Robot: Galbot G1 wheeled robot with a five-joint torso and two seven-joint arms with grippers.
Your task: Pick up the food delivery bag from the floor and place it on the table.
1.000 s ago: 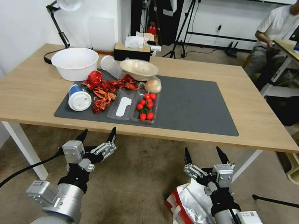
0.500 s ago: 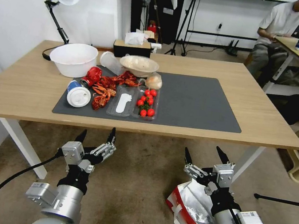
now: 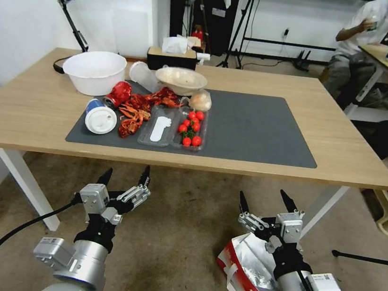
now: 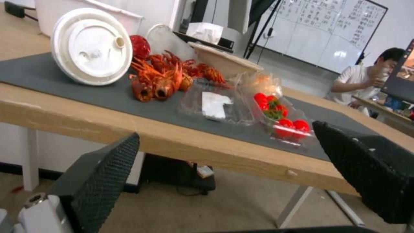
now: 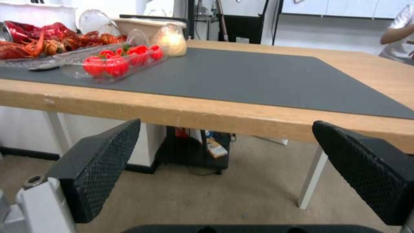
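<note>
Head view: the food delivery bag point(image 3: 246, 276) lies on the floor point(image 3: 177, 238), near right, under the right gripper point(image 3: 265, 200); left gripper point(image 3: 126, 174) near left. Both spread wide, empty, before the table point(image 3: 345, 151).

Wrist views: each gripper's 2 fingers point(image 4: 103, 181) point(image 5: 103, 168) stand wide apart below the table edge.

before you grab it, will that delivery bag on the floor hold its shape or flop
The food delivery bag is probably floppy: its paper mouth gapes and its foil lining looks crumpled. Likely light. Its strap handles may sag.

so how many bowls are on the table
2, both at the back left of the table: a white bowl near the desk lamp, and a beige bowl to its right, by the back edge of the mat.
</note>
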